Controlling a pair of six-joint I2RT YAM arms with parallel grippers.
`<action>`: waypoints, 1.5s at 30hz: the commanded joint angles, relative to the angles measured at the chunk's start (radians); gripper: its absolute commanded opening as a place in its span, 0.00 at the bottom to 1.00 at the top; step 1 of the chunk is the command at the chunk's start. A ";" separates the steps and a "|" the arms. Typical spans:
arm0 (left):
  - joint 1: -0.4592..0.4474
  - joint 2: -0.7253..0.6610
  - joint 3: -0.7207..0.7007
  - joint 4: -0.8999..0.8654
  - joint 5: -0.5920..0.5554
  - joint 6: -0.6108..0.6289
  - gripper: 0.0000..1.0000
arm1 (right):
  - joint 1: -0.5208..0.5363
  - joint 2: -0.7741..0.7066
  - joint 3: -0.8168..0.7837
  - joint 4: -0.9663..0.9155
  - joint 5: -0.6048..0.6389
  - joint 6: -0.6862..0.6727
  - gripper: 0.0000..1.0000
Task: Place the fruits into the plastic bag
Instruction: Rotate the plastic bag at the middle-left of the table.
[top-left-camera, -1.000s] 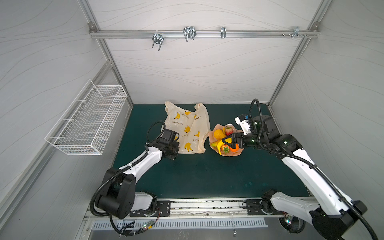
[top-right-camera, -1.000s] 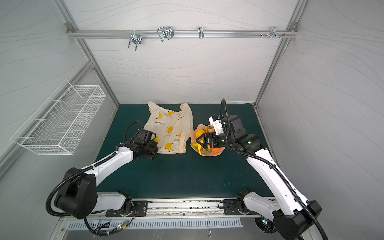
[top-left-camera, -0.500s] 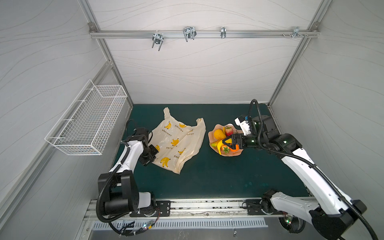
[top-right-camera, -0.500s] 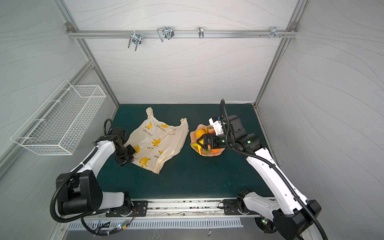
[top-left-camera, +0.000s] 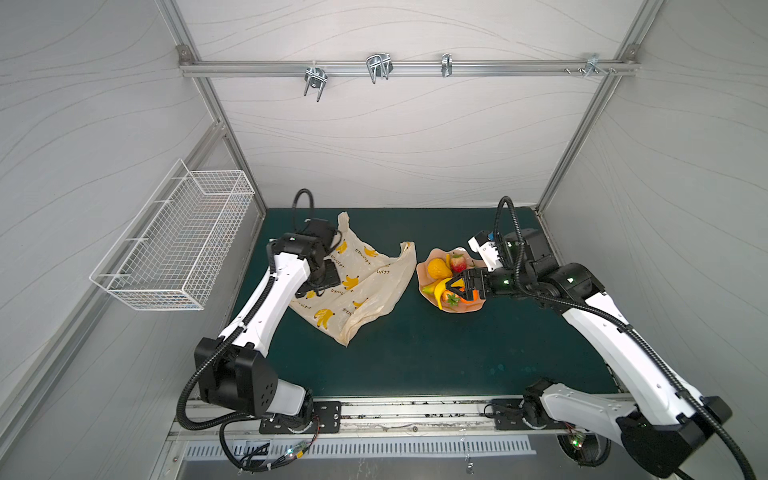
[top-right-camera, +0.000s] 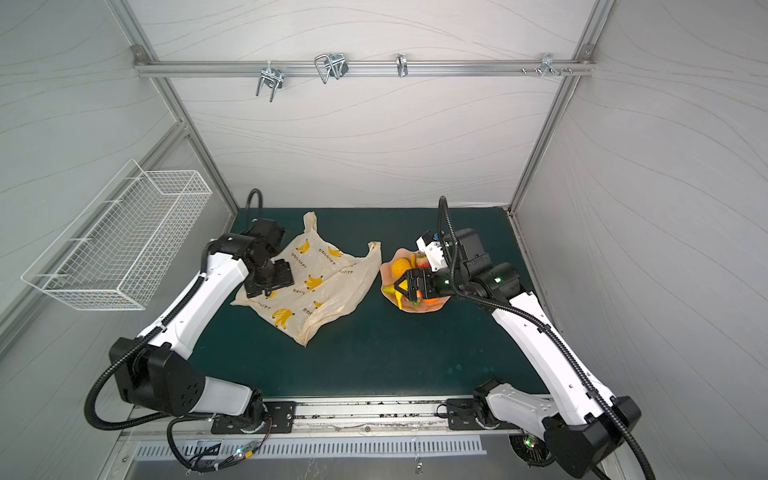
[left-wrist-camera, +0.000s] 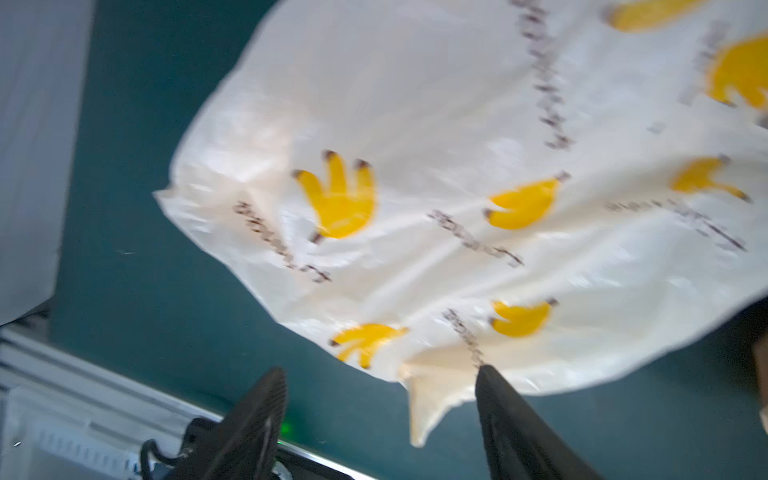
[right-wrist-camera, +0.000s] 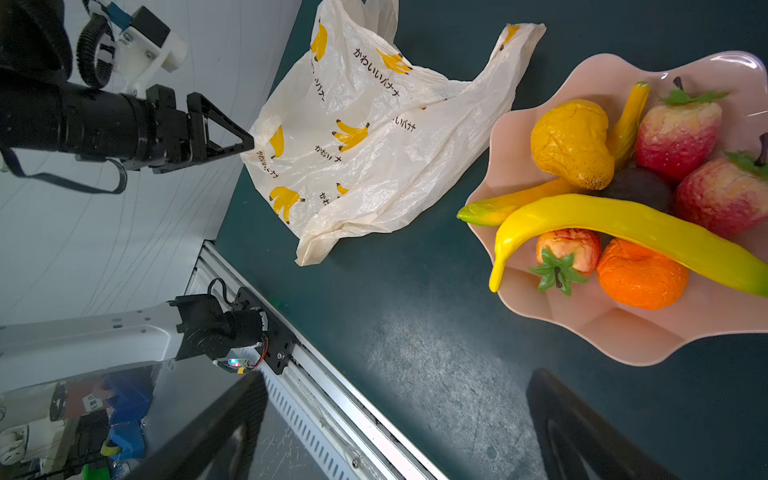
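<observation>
Front rail (top-left-camera: 415, 409) – both arm bases were bolted to it, with a green mat (top-left-camera: 415, 357) beyond. Left gripper (left-wrist-camera: 380, 370): fingers were parted and gripped nothing. One bag (top-left-camera: 365, 286) corner lay between them, close against one finger, though blur left contact uncertain. The bag was cream and printed with bananas. It lay crumpled and flat on the mat's left half, handles toward the far wall, one handle near the dish (right-wrist-camera: 602, 332) but apart from it. Right gripper (right-wrist-camera: 399, 374): fingers were spread wide and empty. In both top views it hung over the dish's middle and right part. The dish was pink and wavy-edged, on the mat just right of the bag. Fruits – all lay in the dish: banana (right-wrist-camera: 623, 224) across the top, orange (right-wrist-camera: 640, 274) and one strawberry (right-wrist-camera: 569, 249) under it, and behind those a yellow lemon-like piece (right-wrist-camera: 573, 145), a dark round piece (right-wrist-camera: 640, 187) and two more strawberries (right-wrist-camera: 677, 124). Wire basket (top-left-camera: 174, 245) hung on the left wall. Hook rail (top-left-camera: 378, 68) ran across the far wall.
</observation>
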 joint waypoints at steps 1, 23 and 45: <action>-0.131 0.045 0.034 0.055 0.082 -0.145 0.76 | -0.042 0.002 0.021 -0.040 -0.035 -0.013 0.99; -0.328 0.582 0.285 0.154 0.038 0.137 0.53 | -0.190 -0.045 0.030 -0.090 -0.109 -0.038 0.99; -0.469 -0.248 -0.339 -0.137 0.018 -0.063 0.33 | -0.251 0.051 -0.005 0.096 -0.119 0.108 0.99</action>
